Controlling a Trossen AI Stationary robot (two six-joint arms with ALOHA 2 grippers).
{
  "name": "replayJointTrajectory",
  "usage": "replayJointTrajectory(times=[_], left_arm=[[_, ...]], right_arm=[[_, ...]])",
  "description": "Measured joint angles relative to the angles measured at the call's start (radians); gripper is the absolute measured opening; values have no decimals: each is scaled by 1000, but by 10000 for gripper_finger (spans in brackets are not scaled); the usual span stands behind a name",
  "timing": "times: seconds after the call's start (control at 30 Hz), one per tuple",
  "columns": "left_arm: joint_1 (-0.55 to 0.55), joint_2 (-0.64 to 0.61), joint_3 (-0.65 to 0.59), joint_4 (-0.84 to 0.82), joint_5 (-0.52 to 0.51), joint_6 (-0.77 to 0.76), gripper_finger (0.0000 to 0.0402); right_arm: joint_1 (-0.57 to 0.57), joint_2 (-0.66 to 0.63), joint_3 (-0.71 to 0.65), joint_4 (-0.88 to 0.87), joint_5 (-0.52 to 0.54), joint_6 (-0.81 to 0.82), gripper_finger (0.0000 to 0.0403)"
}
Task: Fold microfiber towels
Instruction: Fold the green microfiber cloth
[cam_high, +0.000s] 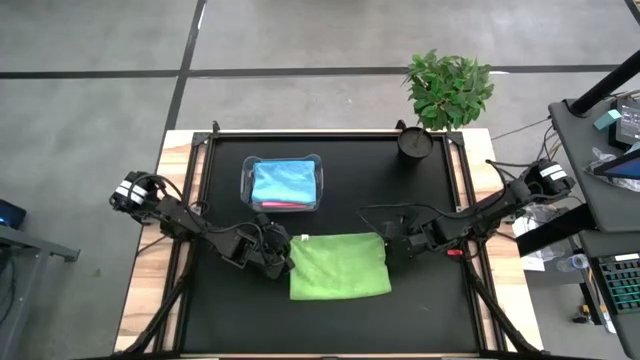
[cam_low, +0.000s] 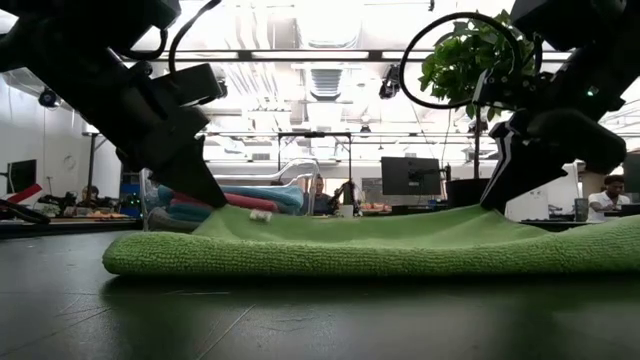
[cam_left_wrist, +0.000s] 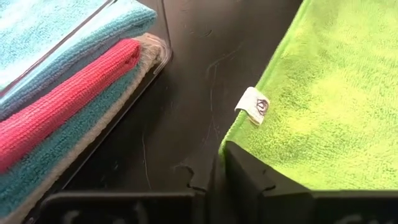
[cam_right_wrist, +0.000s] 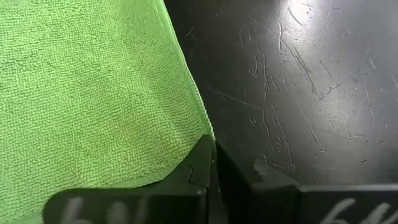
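Towels (cam_high: 284, 183) folded in tub (cam_high: 247, 170): we count blue, pink, pale. Green towel (cam_high: 340, 265) lies on counter (cam_high: 420, 310), seemingly folded once. Left pincer (cam_high: 281, 252) and right pincer (cam_high: 392, 243) pinch its far corners; further folding remains.

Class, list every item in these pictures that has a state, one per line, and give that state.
Lime green towel: folded in half, flat on the mat.
Clear tub: holds folded blue and pink towels.
Left gripper: shut at the green towel's corner.
Right gripper: shut at the opposite corner.
Potted plant: upright.
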Motion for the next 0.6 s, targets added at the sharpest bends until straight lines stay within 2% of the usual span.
replayJointTrajectory(times=[0.13, 0.33, 0.43, 0.6], left_arm=[[0, 0, 0, -3, 0, 14, 69], [0, -10, 1, -18, 2, 21, 135], [-2, -27, 13, -19, 51, 78, 148], [-2, -55, 44, -13, 187, 153, 150]], right_arm=[[-1, -12, 1, -2, 0, 0, 37], [-2, -55, 1, -38, -1, 10, 94], [-2, -97, 1, -58, -2, 50, 120], [-2, -184, 1, -85, -38, 171, 154]])
